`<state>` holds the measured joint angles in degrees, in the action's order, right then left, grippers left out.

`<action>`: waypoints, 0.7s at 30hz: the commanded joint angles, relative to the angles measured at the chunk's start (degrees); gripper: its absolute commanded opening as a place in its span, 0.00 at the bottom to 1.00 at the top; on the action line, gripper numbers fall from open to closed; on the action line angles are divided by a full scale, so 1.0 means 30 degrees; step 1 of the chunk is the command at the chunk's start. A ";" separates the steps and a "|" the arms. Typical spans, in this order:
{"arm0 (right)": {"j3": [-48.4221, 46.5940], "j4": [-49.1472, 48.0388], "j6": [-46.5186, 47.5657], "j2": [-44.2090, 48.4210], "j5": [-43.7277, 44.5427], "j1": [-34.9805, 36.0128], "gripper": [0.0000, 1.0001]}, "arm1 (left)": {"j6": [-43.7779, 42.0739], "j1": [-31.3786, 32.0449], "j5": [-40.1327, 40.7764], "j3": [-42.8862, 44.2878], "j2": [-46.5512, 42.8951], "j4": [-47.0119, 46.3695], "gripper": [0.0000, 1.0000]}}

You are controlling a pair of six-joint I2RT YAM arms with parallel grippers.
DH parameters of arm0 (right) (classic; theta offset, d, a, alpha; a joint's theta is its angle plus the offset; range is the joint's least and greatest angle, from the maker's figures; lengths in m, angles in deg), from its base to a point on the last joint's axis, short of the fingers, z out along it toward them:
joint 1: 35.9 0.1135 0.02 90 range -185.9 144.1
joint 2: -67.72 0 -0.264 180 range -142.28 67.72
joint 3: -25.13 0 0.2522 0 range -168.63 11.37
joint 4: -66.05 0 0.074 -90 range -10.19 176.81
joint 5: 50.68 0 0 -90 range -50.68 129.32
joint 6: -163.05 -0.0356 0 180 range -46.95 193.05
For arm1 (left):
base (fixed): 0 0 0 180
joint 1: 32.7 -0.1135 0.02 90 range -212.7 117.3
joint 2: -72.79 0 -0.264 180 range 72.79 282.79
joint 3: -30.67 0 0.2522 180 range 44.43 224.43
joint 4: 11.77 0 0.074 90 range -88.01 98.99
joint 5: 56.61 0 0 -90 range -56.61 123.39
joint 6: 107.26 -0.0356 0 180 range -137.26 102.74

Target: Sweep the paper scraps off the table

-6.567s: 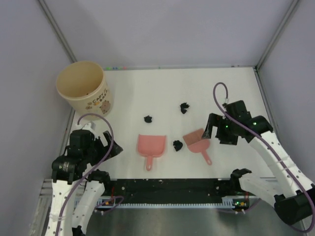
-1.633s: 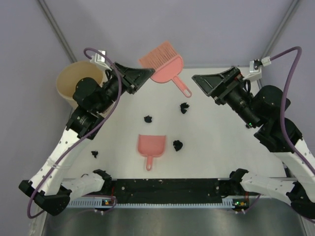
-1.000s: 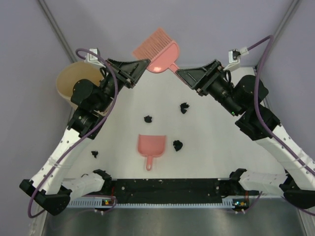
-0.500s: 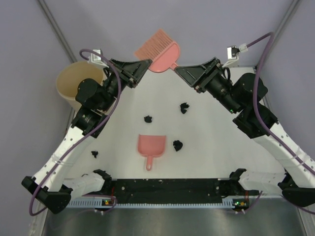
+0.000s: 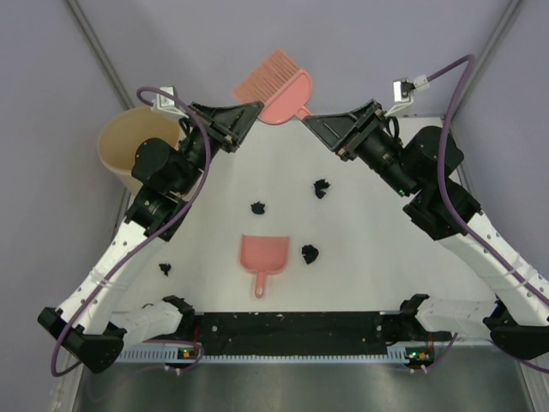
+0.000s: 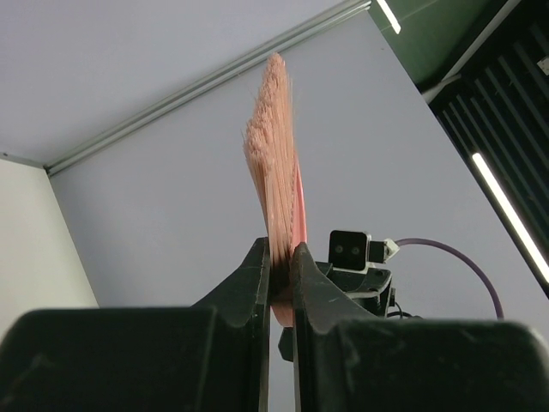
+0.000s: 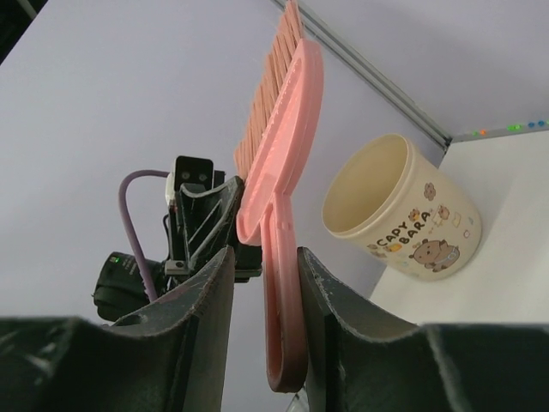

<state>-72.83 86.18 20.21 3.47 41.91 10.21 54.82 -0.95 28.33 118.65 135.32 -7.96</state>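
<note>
A pink brush (image 5: 279,86) hangs high over the far edge of the table (image 5: 386,240). My left gripper (image 5: 256,106) is shut on its bristle end (image 6: 276,129). My right gripper (image 5: 306,123) stands around the handle (image 7: 279,300); one finger touches it and a gap shows at the other. Several black paper scraps lie on the table: one (image 5: 322,187), another (image 5: 257,207), a third (image 5: 310,253) beside the pink dustpan (image 5: 262,253), and one (image 5: 164,269) at the near left.
A cream cup (image 5: 137,150) with a capybara print (image 7: 395,206) stands at the far left corner, under my left arm. A black strip (image 5: 292,330) runs along the near edge. Grey-lilac walls enclose the table.
The right gripper's jaws have narrowed around the brush handle and crept slightly toward the left gripper. The left gripper keeps the brush raised. Scraps and dustpan have stayed put over the last second.
</note>
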 commanded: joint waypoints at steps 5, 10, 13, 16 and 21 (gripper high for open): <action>-0.0409 -0.1683 -0.0228 0.0146 -0.0540 0.0129 0.30 | -0.0440 -0.0006 0.0543 -0.0217 -0.0303 -0.1281 0.00; -0.0233 -0.1977 -0.0199 0.0147 -0.0746 0.0158 0.13 | -0.0528 -0.0007 0.0720 -0.0626 -0.0538 -0.1194 0.00; -0.0320 -0.1802 -0.0229 0.0089 -0.0775 0.0158 0.00 | -0.0587 -0.0007 0.0749 -0.0628 -0.0625 -0.0756 0.00; -0.0467 -0.1567 -0.0199 0.0059 -0.0746 0.0158 0.00 | -0.1025 -0.0007 0.0837 -0.0598 -0.0772 0.0005 0.00; -0.0030 -0.1246 -0.0199 0.0292 -0.0746 0.0129 0.00 | -0.2371 -0.0007 0.1100 0.0016 -0.1152 0.2463 0.59</action>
<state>-72.66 85.04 17.72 3.43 40.54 10.21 52.13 -0.90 29.48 117.18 133.26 -7.18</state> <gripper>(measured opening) 0.062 0.405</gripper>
